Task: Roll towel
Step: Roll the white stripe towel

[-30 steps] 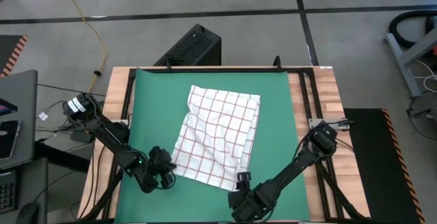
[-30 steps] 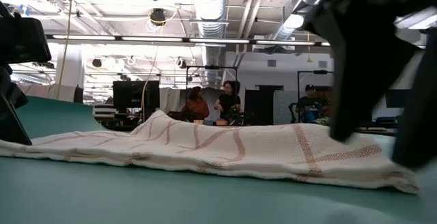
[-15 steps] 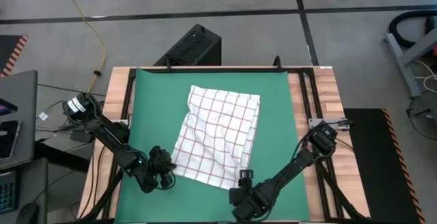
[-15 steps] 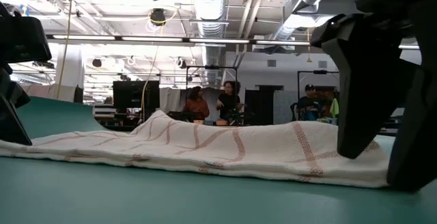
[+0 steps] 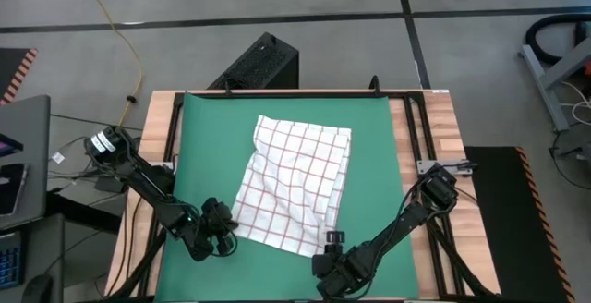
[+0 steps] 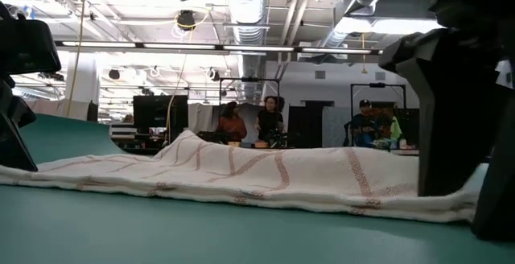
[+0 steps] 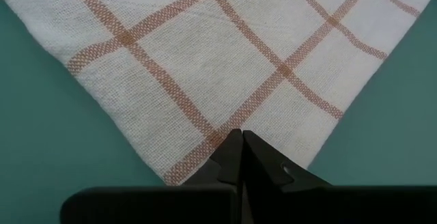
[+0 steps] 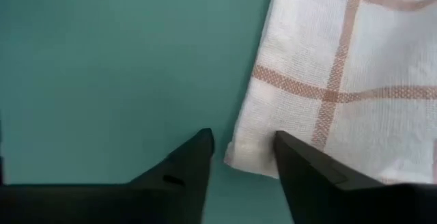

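Green mat [image 5: 379, 155] | towel [image 5: 295, 178] flat | low view: people [image 6: 269, 123] behind

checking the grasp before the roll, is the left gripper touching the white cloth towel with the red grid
Touching. In the left wrist view, the left gripper's closed fingertips sit pinched on the corner of the white red-grid cloth towel, with no green mat showing between them.

no text, label, brand, number or sign can be read in any view, whether on the table, the arms or the room behind.
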